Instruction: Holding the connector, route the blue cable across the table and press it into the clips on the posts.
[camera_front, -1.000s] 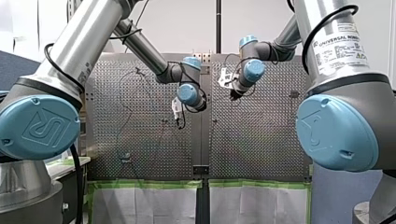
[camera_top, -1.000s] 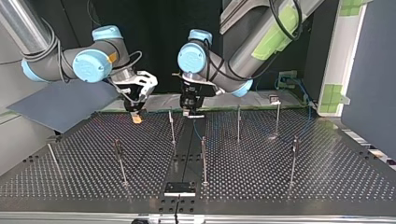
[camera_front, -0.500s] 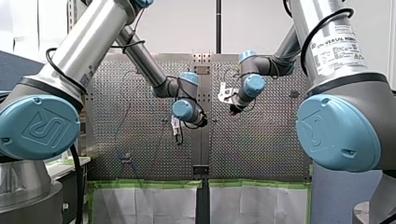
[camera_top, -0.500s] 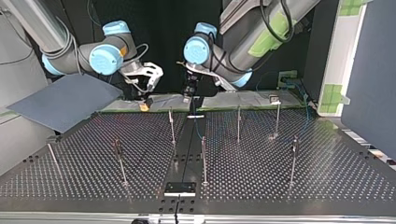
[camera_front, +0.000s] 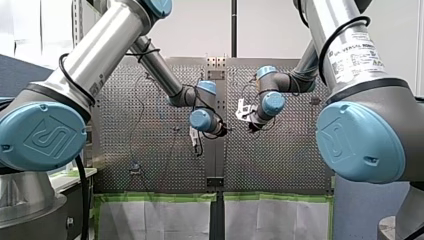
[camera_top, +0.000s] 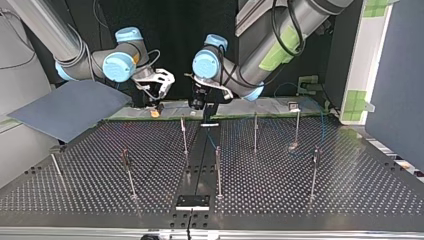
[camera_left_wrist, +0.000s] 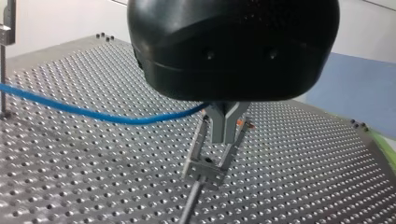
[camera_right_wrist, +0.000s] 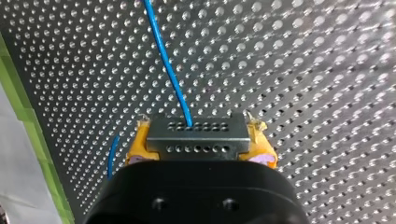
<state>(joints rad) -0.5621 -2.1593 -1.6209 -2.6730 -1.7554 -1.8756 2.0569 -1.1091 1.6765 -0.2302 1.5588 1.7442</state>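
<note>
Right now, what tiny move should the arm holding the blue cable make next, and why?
Probably ease my left gripper down toward the clip. It is closed on the blue cable, and that clip, on top of a post, sits just under it with the cable not yet pressed in. My right gripper holds the connector, so that end looks secured.
</note>
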